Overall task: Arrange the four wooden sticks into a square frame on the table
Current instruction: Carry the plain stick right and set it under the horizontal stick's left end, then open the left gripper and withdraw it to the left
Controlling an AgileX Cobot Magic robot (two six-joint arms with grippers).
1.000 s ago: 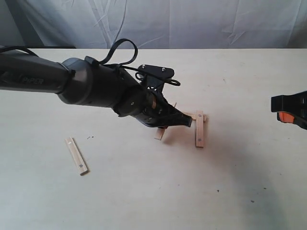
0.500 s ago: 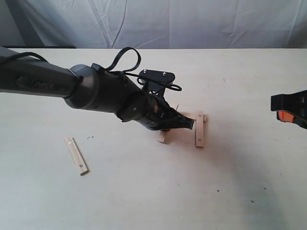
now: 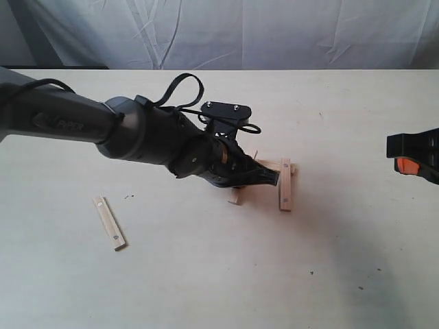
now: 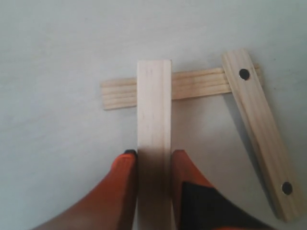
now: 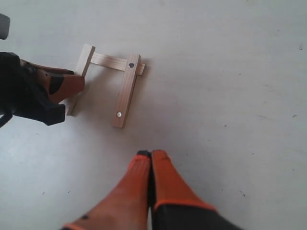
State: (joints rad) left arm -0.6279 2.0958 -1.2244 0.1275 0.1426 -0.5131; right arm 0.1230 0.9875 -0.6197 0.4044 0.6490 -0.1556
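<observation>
My left gripper (image 4: 153, 155) is shut on a plain wooden stick (image 4: 154, 105), whose far end lies across a second stick (image 4: 201, 85) on the table (image 3: 219, 288). A third stick with dark dots (image 4: 261, 134) rests over the other end of that second one, so the three form an open U. In the exterior view my left gripper (image 3: 264, 177) hovers at this group, beside the dotted stick (image 3: 285, 184). The fourth stick (image 3: 110, 223) lies alone at the left. My right gripper (image 5: 151, 154) is shut and empty, at the right edge (image 3: 413, 156).
A pale cloth backdrop (image 3: 274, 31) hangs behind the table's far edge. The dark left arm (image 3: 103, 127) stretches over the table from the left. A few tiny dark specks (image 3: 312, 273) mark the surface.
The left gripper has turned and shifted the held stick a little to the right, bringing it closer to parallel with the dotted stick. The right gripper has not moved.
</observation>
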